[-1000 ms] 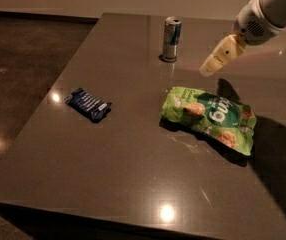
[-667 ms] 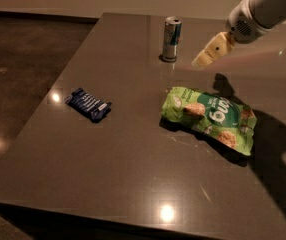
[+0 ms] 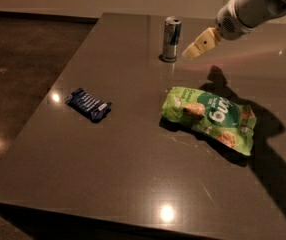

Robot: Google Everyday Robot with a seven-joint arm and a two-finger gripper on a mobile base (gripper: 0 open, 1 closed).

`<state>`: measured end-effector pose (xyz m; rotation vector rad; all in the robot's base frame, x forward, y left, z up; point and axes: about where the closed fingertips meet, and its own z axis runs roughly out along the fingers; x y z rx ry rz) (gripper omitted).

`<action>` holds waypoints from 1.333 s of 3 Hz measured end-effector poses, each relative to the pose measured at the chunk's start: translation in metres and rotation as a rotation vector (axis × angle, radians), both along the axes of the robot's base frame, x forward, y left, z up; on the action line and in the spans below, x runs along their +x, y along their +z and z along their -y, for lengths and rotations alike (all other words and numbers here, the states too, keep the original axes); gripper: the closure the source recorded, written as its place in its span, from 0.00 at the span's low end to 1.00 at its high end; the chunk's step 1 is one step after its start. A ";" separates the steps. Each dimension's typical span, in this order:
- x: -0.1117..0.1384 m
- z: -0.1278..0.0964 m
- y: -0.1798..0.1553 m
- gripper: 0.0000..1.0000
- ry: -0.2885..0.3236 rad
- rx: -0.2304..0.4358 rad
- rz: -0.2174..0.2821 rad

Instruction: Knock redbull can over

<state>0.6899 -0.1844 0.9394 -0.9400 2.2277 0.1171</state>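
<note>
The redbull can (image 3: 171,39) stands upright near the far edge of the dark table (image 3: 123,154), silver and blue with a silver top. My gripper (image 3: 193,49) comes in from the upper right on a white arm. Its pale yellow fingers point down and left, their tips just to the right of the can level with its lower part in the picture, a small gap apart from it. The gripper holds nothing.
A green snack bag (image 3: 209,116) lies on the table in front of the can, to the right. A flat dark blue wrapper (image 3: 88,104) lies at the left. The table's left edge drops to a dark floor (image 3: 18,74).
My gripper has moved left toward the can, from well right of it to just beside it. The can, bag and wrapper have not moved.
</note>
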 end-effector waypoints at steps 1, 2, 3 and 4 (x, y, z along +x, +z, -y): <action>0.029 -0.017 -0.005 0.00 -0.027 0.043 0.022; 0.048 -0.029 -0.010 0.00 -0.054 0.064 0.037; 0.064 -0.043 -0.016 0.00 -0.071 0.075 0.052; 0.078 -0.053 -0.023 0.00 -0.079 0.080 0.053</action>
